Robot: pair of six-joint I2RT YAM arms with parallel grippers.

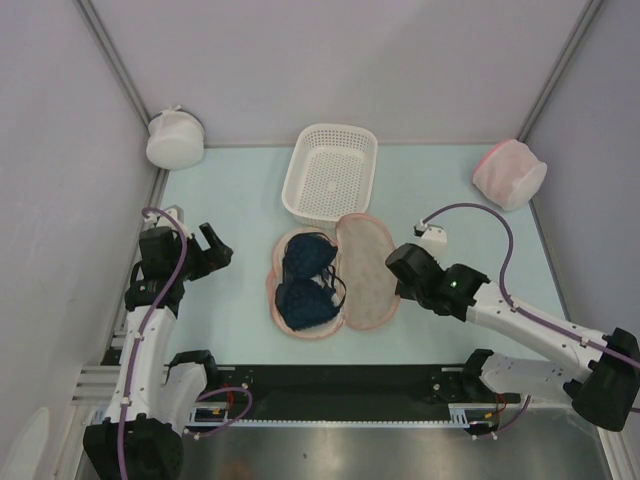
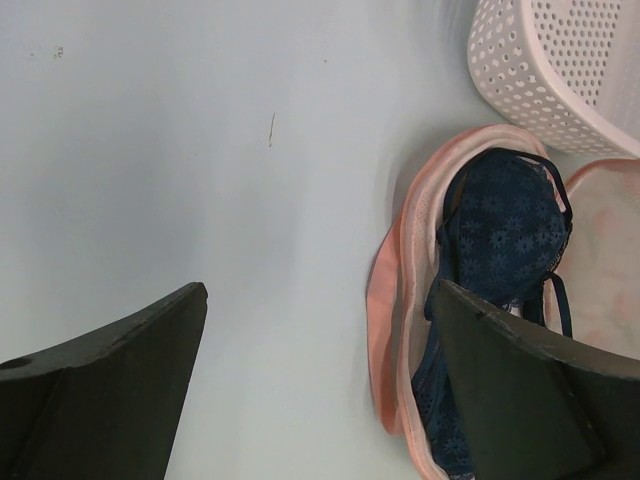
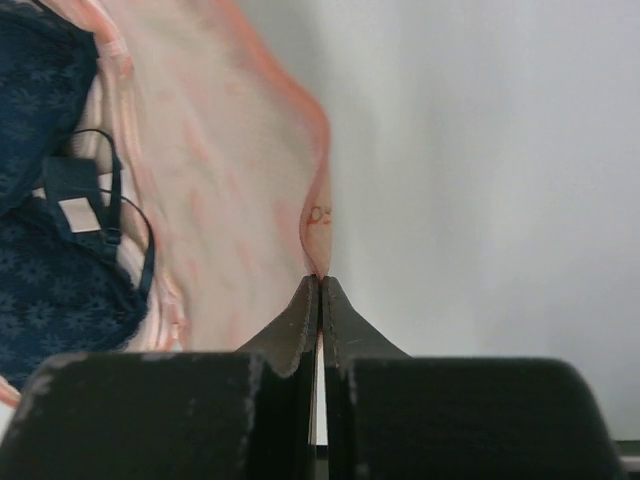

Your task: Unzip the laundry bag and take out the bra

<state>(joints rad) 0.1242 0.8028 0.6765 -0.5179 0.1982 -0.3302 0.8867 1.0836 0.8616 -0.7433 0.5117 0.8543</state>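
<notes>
On the pale green table (image 1: 240, 190), the laundry bag (image 1: 365, 275) lay unzipped, spread in two halves, the bra (image 1: 308, 280) exposed in its left half. Our right gripper (image 3: 319, 285) pinched the right flap's pink edge, fully closed, we judged to pin the bag open. Our left gripper (image 1: 218, 247) hovered near the bag, jaws wide and empty, seemingly ready for the bra.

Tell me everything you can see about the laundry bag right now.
The laundry bag is a soft beige fabric pouch with faint orange print and pink edging. It lies unzipped, opened in two halves, the right one held up off the table, beside the white basket. The navy bra rests in its left half. The right claw, shut, pinches the other half's outer edge.
</notes>
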